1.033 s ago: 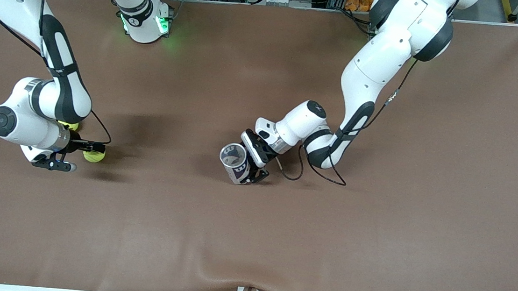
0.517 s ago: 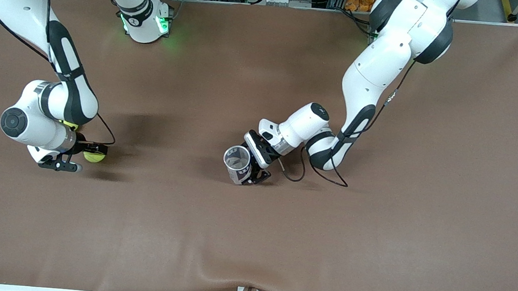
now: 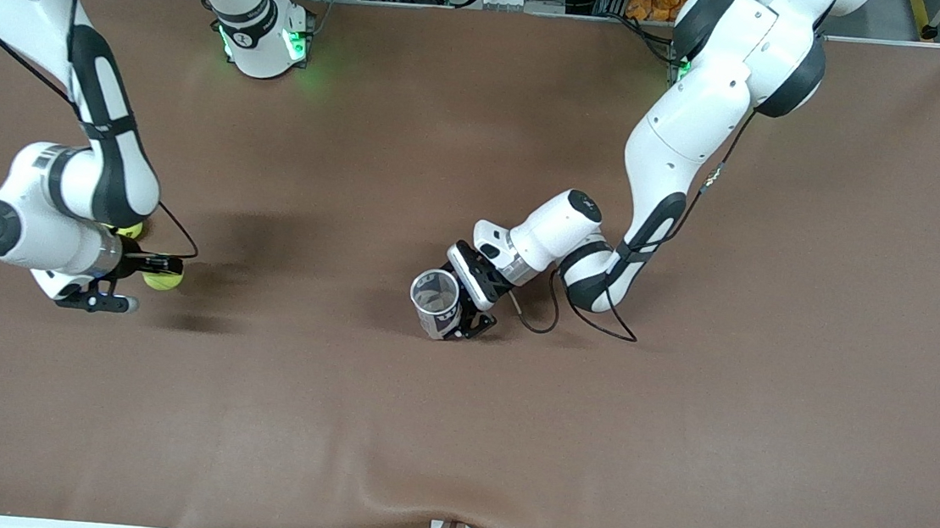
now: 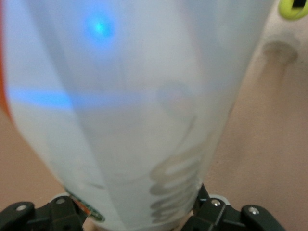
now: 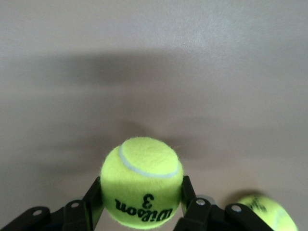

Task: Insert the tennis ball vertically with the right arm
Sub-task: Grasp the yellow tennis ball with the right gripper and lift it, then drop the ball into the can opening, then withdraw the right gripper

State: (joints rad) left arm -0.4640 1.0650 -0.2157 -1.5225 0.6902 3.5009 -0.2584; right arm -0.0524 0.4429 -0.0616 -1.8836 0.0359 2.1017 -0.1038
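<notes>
My right gripper (image 3: 161,272) is shut on a yellow-green tennis ball (image 3: 164,274) and holds it a little above the brown table (image 3: 455,433) near the right arm's end. In the right wrist view the ball (image 5: 142,168) sits between the two black fingers (image 5: 186,192). My left gripper (image 3: 455,306) is shut on a clear plastic ball can (image 3: 435,299) at mid-table, its open mouth tilted up toward the front camera. The can (image 4: 134,106) fills the left wrist view.
A second tennis ball (image 3: 131,229) lies on the table, partly hidden under the right arm, and also shows in the right wrist view (image 5: 267,211). A tennis ball (image 4: 293,7) shows at the edge of the left wrist view.
The right gripper has closed on the ball. The left gripper has moved the can slightly toward the left arm's end and turned it more upright.
</notes>
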